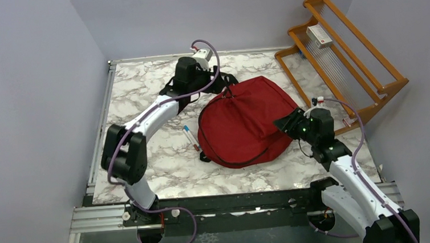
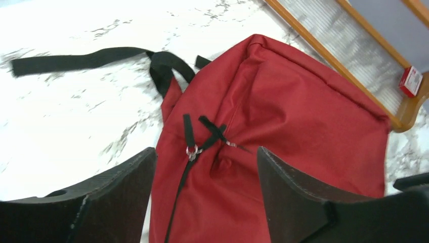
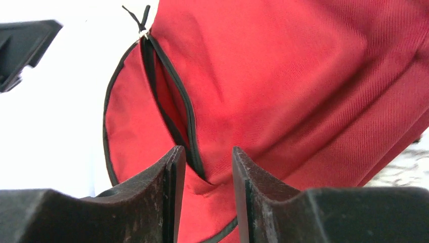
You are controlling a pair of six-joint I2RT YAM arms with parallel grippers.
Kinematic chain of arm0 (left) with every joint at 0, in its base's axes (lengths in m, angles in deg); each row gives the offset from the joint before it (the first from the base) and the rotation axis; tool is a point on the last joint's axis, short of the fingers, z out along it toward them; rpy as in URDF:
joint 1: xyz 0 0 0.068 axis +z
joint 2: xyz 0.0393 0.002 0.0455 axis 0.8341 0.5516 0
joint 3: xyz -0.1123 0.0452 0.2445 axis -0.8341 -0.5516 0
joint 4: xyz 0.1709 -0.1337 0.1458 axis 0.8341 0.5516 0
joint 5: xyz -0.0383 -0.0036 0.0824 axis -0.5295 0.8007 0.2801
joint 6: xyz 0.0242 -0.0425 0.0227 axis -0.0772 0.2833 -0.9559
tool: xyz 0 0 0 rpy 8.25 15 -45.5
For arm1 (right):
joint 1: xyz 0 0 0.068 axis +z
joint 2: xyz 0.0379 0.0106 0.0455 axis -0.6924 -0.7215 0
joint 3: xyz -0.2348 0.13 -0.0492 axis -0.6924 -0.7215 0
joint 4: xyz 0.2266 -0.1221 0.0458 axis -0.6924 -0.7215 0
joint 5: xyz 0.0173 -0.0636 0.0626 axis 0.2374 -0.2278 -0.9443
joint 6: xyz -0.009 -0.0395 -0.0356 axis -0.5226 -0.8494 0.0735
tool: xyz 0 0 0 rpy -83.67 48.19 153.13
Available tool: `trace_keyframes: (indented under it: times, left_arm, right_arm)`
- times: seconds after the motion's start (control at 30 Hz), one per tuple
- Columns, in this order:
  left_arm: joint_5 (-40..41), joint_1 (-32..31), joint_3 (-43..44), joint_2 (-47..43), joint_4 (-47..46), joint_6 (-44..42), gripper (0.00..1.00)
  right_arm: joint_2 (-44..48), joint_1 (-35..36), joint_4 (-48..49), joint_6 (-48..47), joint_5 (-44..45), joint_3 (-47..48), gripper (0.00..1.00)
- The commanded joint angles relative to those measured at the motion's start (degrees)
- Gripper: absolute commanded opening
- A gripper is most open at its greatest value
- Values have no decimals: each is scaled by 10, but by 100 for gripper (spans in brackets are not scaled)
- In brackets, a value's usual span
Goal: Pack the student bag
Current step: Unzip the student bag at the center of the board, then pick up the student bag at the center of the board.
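The student bag [image 1: 247, 122], a red backpack, lies flat in the middle of the marble table. In the left wrist view it [image 2: 303, 126] fills the middle and lower right, with black zip pulls [image 2: 193, 150] and a black strap [image 2: 76, 59] trailing left. My left gripper [image 2: 206, 157] hangs open and wide over the zip pulls at the bag's far end [image 1: 222, 89]. My right gripper [image 3: 208, 167] is at the bag's right edge [image 1: 286, 122], jaws a little apart over the end of the part-open pocket zip [image 3: 174, 101]. Red fabric shows between them, not visibly pinched.
A pen [image 1: 190, 137] lies on the table left of the bag. A wooden rack [image 1: 364, 82] leans at the back right with a small white and red box [image 1: 319, 36] on it. Grey walls close in on three sides.
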Motion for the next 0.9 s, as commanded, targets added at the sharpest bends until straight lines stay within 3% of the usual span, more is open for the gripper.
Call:
trace_keyframes:
  times: [0.0,0.07,0.17,0.47,0.63,0.87]
  left_arm:
    - [138,-3,-75,-113,73,38,78]
    - [169,-3,-113,-149,100,60,92]
    - [191,-4,-166,-194,126,99,98]
    - [178,-23,-282,-239,141,222,97]
    - [161,-45,-282,-223,138,232,76]
    - [109,-47,-241,-222,118,221,18]
  right_arm:
    - [-6,1,-56,-82,36,51,46]
    - [-13,1,-60,-106,34,64,50]
    - [-30,1,-65,-145,24,88,54]
    - [-75,1,-68,-198,-30,147,60]
    - [-94,1,-49,-227,-112,155,61]
    - [-139,26,-38,-290,-208,193,61]
